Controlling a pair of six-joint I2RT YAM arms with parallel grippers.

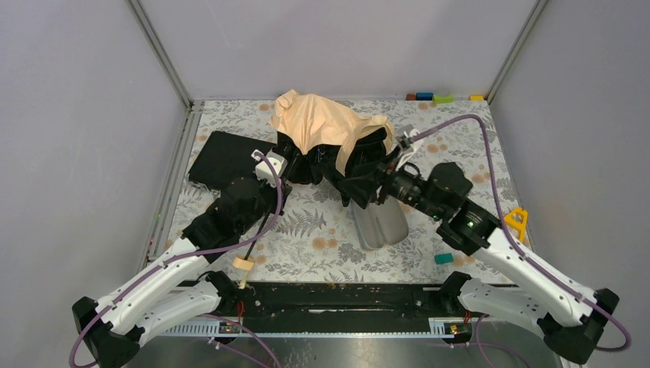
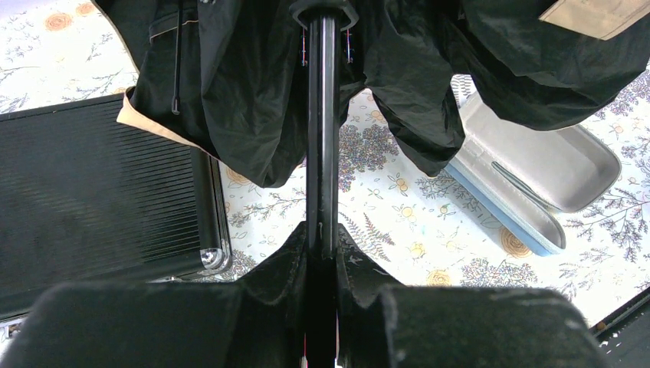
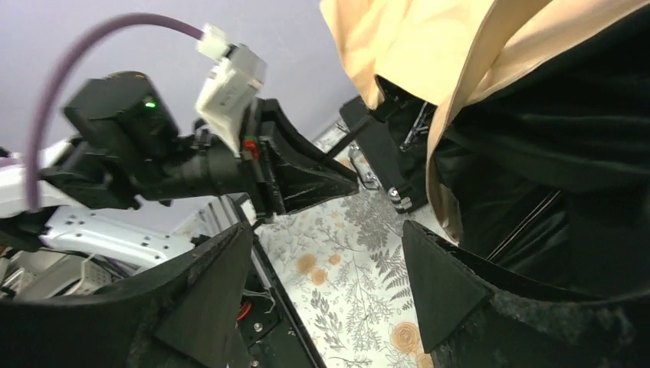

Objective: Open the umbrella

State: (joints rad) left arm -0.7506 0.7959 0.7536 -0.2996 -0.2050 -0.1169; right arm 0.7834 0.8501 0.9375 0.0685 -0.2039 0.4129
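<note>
The umbrella (image 1: 322, 126) stands partly spread at the back middle, peach-tan canopy on top and black underside hanging in loose folds. Its thin dark shaft (image 2: 322, 130) runs down toward the near edge and ends in a cream knob handle (image 1: 244, 263). My left gripper (image 1: 280, 167) is shut on the shaft just below the canopy; in the left wrist view the fingers (image 2: 322, 245) pinch it. My right gripper (image 1: 381, 182) is open beside the black fabric on the canopy's right. In the right wrist view (image 3: 326, 253) tablecloth shows between its fingers, with the black underside (image 3: 552, 153) against the right finger.
A flat black case (image 1: 226, 157) lies at the left, close under the canopy. An open grey case (image 1: 379, 222) lies below the canopy in the middle. A teal block (image 1: 443, 258) and a yellow piece (image 1: 517, 222) sit at the right. Coloured blocks (image 1: 433, 97) line the back right edge.
</note>
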